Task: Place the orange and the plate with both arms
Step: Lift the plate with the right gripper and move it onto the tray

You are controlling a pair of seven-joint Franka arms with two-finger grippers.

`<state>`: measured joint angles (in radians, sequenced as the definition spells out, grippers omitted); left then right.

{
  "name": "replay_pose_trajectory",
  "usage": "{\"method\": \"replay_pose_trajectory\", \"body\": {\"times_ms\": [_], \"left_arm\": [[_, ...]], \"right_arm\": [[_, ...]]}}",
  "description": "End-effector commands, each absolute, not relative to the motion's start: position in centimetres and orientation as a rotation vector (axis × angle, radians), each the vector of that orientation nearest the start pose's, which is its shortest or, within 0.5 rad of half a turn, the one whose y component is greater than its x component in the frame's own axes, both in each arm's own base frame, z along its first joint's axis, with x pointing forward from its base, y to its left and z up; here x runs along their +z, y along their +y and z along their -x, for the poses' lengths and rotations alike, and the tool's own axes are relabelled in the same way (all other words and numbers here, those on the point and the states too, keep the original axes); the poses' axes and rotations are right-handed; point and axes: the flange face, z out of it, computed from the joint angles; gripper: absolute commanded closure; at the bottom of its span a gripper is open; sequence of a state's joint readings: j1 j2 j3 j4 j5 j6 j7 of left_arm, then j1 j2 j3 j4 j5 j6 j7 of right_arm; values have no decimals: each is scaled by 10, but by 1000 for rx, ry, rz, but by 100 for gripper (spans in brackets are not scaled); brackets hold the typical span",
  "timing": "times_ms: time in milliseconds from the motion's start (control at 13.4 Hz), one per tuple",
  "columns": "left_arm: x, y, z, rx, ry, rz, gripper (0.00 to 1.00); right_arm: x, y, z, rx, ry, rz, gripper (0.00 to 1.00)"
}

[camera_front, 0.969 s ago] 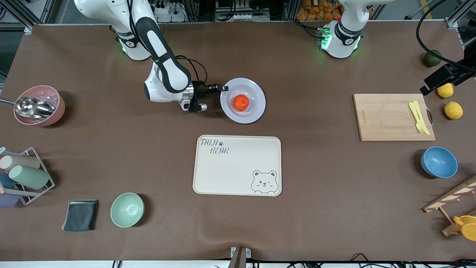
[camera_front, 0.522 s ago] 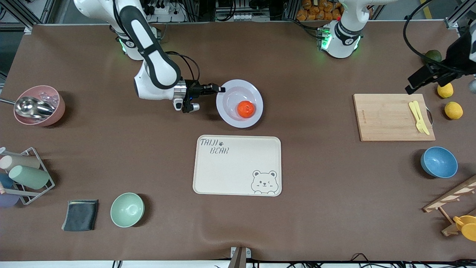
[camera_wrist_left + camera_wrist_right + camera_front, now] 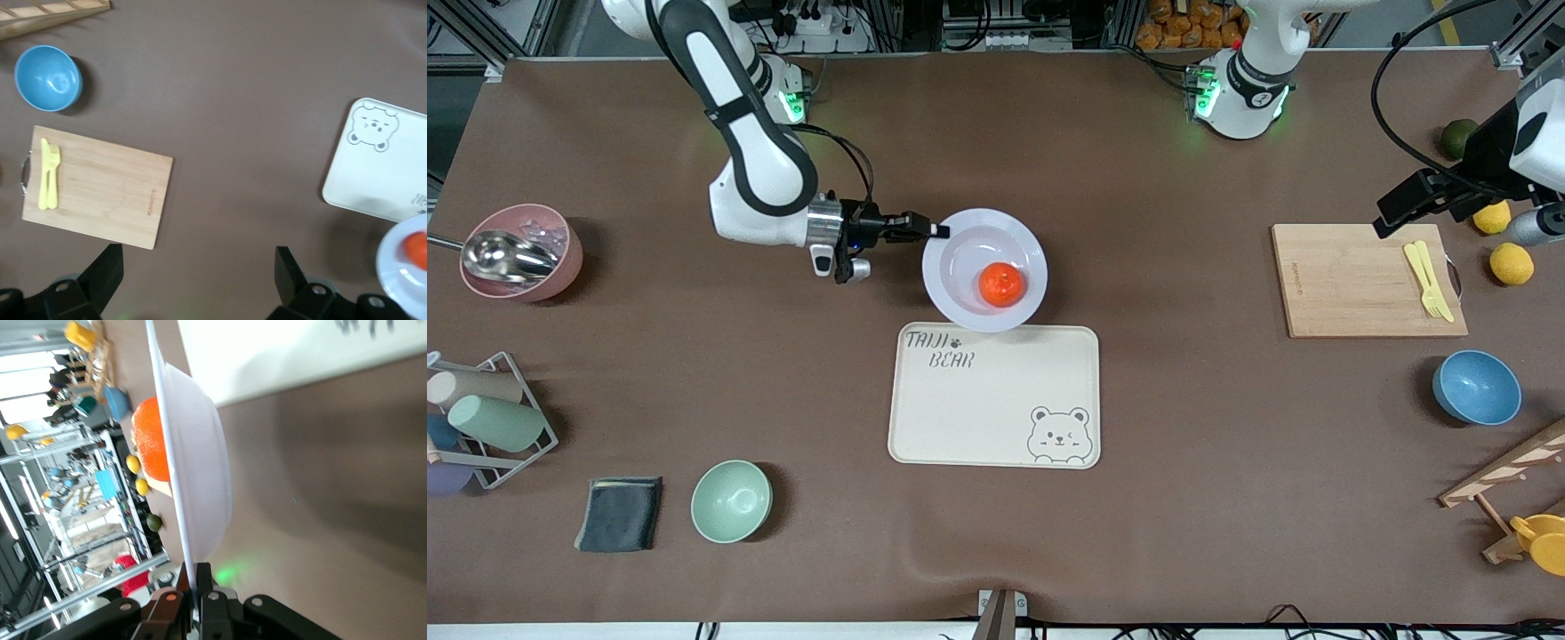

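Right hand (image 3: 937,231): pinching the plate (image 3: 960,298) rim, over the tray (image 3: 996,418) edge.
Orange (image 3: 1000,284): sitting loose, likely rolling if tilted.
Left hand (image 3: 193,267): waiting, fingers spread, above the board (image 3: 1360,284).

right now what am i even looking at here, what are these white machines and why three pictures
They are two robot arms bolted along one edge of a brown table. The front view looks down from across the table; the other two come from cameras on each arm's wrist. The right claw is shut on the rim of the plate, carrying it with the orange in it over the edge of the bear-printed tray. The left claw hangs open, waiting above the table near the cutting board. Bowls, lemons and cups lie around.
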<state>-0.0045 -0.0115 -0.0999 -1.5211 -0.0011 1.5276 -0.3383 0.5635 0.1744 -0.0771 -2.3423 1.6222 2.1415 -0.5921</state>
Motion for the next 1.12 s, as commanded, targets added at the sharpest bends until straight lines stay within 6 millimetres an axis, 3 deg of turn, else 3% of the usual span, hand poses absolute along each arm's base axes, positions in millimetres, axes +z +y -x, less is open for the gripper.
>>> {"method": "replay_pose_trajectory", "body": {"times_ms": [0,224,522,745,1043], "left_arm": [[656,-57,-542,-57,-327,3077,0],[655,-59,-541,-50,-301,3092,0],[648,-62,-544,-33,-291,3095,0],[646,-62,-544,-26,-291,3094,0],[644,-60,-544,-19,-295,3093,0]], "right_arm": [[275,273,-462,201,243,1955,100],[268,272,-505,162,284,1932,100],[233,273,-560,241,254,1790,100],[204,281,-584,190,189,1802,100],[159,287,-580,128,75,1833,100]]}}
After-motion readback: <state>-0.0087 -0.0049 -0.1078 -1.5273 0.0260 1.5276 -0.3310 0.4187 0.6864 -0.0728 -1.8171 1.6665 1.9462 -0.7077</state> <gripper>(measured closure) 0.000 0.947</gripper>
